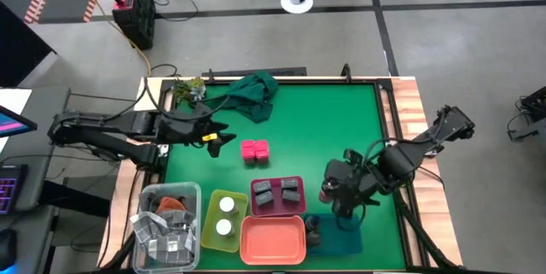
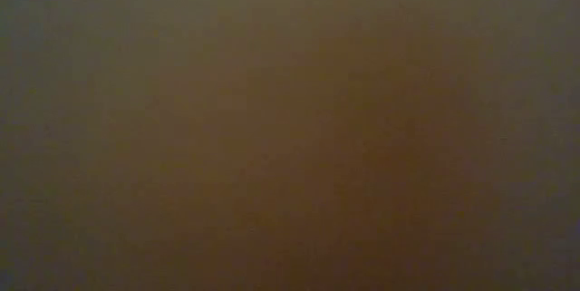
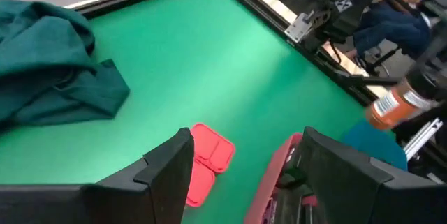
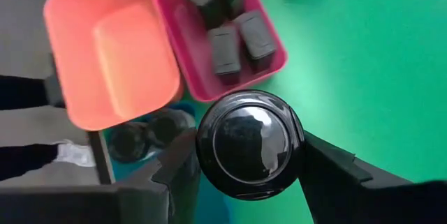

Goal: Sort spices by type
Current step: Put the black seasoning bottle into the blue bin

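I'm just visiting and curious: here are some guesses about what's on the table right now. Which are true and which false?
1. The right gripper holds a dark round jar. True.
2. The orange tray is full of spices. False: it is empty.
3. The pink blocks lie on the green mat, outside any tray. True.
4. The grey boxes sit in the yellow tray. False: they are in the pink tray; the yellow one holds two white-lidded jars.
5. The left gripper grips a pink block. False: it is open, with the blocks ahead of it.
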Action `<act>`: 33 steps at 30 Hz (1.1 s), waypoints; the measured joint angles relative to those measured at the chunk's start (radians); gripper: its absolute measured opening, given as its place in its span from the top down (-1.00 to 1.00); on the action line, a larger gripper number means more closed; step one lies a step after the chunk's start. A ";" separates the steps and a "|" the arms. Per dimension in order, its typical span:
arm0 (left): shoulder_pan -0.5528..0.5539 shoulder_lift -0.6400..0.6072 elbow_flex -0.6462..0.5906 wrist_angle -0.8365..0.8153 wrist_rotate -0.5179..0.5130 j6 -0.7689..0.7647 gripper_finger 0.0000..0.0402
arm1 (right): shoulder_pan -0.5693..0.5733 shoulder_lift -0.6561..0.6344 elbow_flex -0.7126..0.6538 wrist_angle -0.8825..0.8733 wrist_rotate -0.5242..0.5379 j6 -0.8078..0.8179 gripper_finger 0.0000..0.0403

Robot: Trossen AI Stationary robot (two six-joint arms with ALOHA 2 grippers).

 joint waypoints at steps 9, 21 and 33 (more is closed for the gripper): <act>-0.097 0.003 0.000 0.053 -0.137 -0.100 -0.24 | 0.142 0.009 0.000 0.043 0.000 0.074 -0.11; -0.192 0.002 0.000 0.038 -0.207 -0.165 -0.24 | 0.173 0.010 -0.085 0.150 -0.062 0.163 -0.11; -0.232 0.003 0.000 -0.029 -0.201 -0.145 -0.24 | 0.284 0.009 -0.300 0.309 -0.034 0.308 -0.11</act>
